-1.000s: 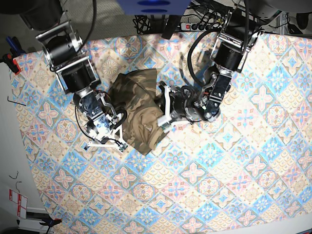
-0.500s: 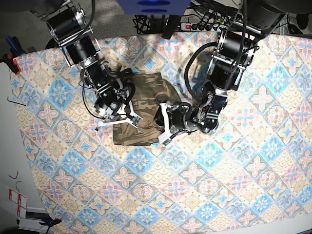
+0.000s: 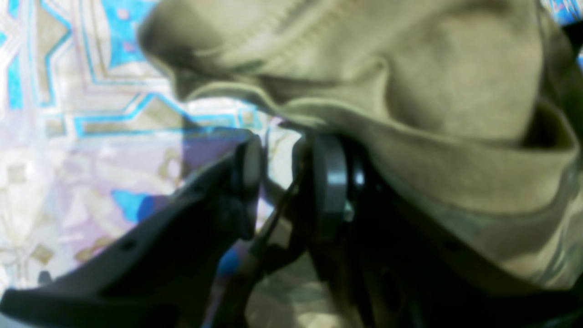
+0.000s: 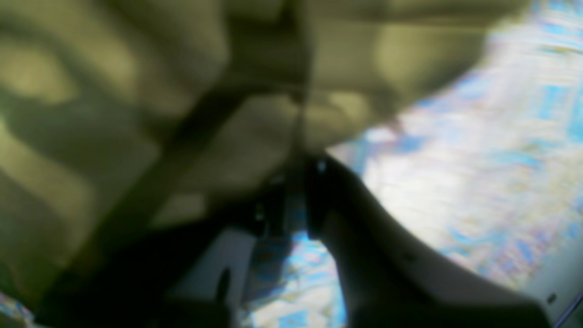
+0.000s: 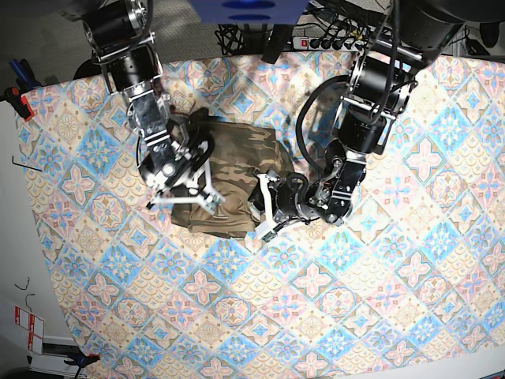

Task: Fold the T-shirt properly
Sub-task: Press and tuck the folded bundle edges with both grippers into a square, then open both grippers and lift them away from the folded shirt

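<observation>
The camouflage T-shirt lies as a compact folded bundle on the tablecloth, upper left of centre. My right gripper is over the bundle's lower middle. In the blurred right wrist view its jaws look closed on a fold of the T-shirt. My left gripper is at the bundle's lower right edge. In the left wrist view it stands slightly open with tablecloth showing in the gap. The T-shirt's hem drapes over the right finger.
The pastel diamond-patterned tablecloth covers the whole table. Cables and a red-and-white object lie beyond the left edge. Both arms cross over the table's upper half.
The right arm swung up and over the shirt, and the left gripper shifted down and left. The shirt went from a long diagonal shape to a shorter, flatter bundle.
</observation>
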Motion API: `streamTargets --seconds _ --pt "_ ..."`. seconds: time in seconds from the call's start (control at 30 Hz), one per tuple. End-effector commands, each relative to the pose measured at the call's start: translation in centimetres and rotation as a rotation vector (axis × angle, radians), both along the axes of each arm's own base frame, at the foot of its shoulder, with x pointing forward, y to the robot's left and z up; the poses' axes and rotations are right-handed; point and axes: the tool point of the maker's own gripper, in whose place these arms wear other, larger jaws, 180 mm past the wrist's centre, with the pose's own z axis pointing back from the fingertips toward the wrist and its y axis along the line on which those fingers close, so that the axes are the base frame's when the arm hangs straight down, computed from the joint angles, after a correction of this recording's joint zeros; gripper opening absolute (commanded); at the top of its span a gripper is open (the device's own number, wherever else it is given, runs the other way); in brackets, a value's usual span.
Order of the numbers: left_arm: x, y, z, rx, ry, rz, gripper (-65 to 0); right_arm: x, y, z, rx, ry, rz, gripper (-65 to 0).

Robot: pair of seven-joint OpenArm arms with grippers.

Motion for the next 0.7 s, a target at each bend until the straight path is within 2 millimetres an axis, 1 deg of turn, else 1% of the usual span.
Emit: streamTargets --seconds 0.0,0.1,0.17,0.23,0.3,0.4,0.47,0.57,0.67 --pt "1.8 -0.4 1.8 -0.028 -0.052 0.003 -46.5 2.6 -1.0 2.6 -0.013 -0.08 -0.029 -58.6" --pt "2.1 0.8 1.8 -0.011 -0.061 0.01 -46.5 4.0 -2.7 4.9 -0.034 -0.124 -0.085 -58.6" --pt "2.4 0.4 2.6 -0.018 -0.097 0.0 -46.6 4.7 -3.6 6.5 -0.021 -0.173 -0.124 -58.6" --pt "2.3 0.9 3.0 -0.005 -0.13 -0.012 -47.7 5.0 -5.0 7.5 -0.013 -0.2 -0.175 -58.6" --pt "2.1 1.1 3.8 0.04 -0.177 -0.047 -50.0 5.4 -6.3 8.8 -0.005 -0.24 -0.22 -58.6" --pt "1.7 1.0 5.4 0.123 -0.283 -0.109 -51.2 5.8 -8.2 10.9 0.01 -0.304 -0.29 -58.6" --pt "1.1 1.6 6.1 0.181 -0.338 -0.122 -51.4 5.1 -9.7 11.3 0.011 -0.32 -0.339 -58.6" --pt "0.4 3.5 7.4 0.249 -0.414 -0.078 -51.4 3.8 -12.0 12.4 0.007 -0.358 -0.417 -58.6" --pt "-0.8 5.0 8.8 0.265 -0.47 -0.025 -51.4 1.4 -14.1 11.7 -0.021 -0.327 -0.484 -58.6"
